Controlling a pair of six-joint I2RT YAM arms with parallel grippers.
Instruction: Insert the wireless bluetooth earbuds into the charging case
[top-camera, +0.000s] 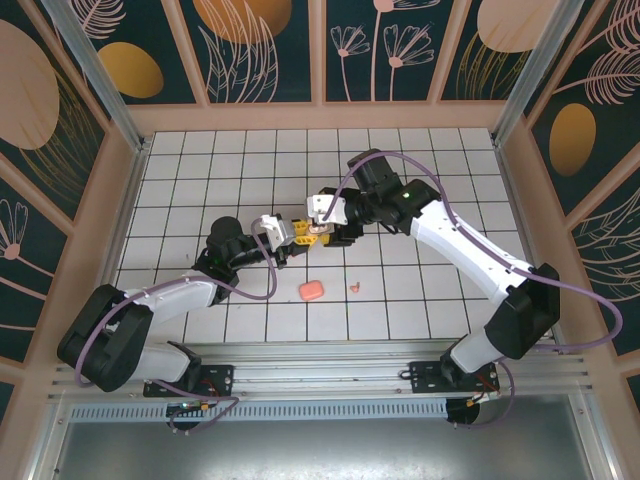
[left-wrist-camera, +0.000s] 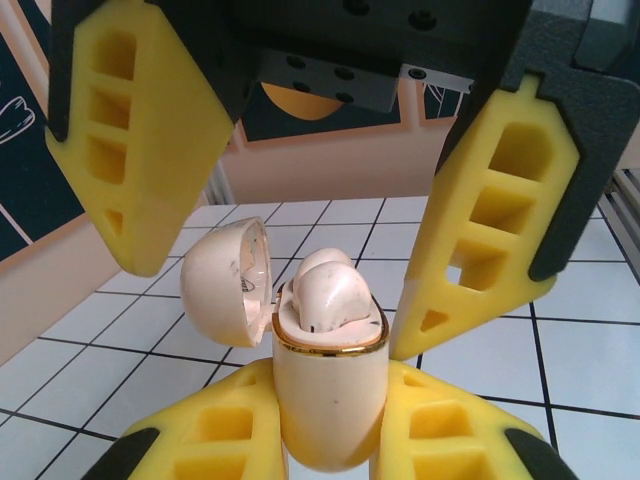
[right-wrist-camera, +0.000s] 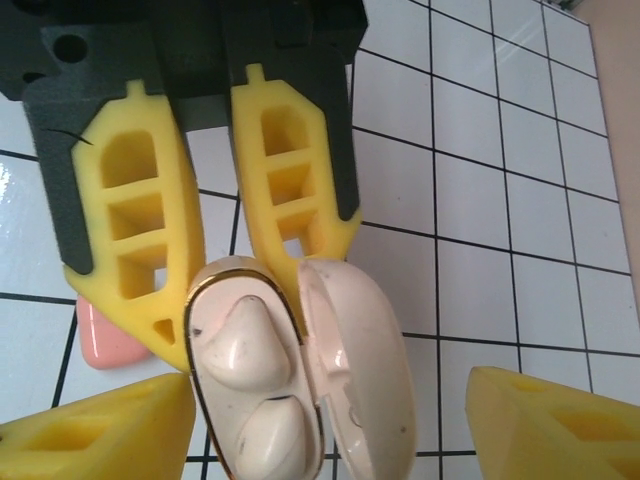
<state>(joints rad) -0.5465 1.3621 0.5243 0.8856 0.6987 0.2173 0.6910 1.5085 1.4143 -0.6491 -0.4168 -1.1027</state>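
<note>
My left gripper (left-wrist-camera: 330, 405) is shut on the lower body of a cream charging case (left-wrist-camera: 330, 380) with a gold rim, held upright above the tiles. Its lid (left-wrist-camera: 225, 280) hangs open to one side. Two whitish-pink earbuds (left-wrist-camera: 325, 290) sit side by side in the case's wells (right-wrist-camera: 245, 345). My right gripper (right-wrist-camera: 330, 410) is open, its yellow fingers (left-wrist-camera: 490, 230) standing apart on either side of the case without touching it. From above, both grippers (top-camera: 288, 233) (top-camera: 322, 228) meet mid-table. A tiny coral earbud (top-camera: 354, 287) lies loose on the tiles.
A closed coral pebble-like case (top-camera: 310, 290) lies on the white tiled floor (top-camera: 420, 290) in front of the grippers, and shows beside the left fingers in the right wrist view (right-wrist-camera: 105, 340). Wooden walls ring the floor.
</note>
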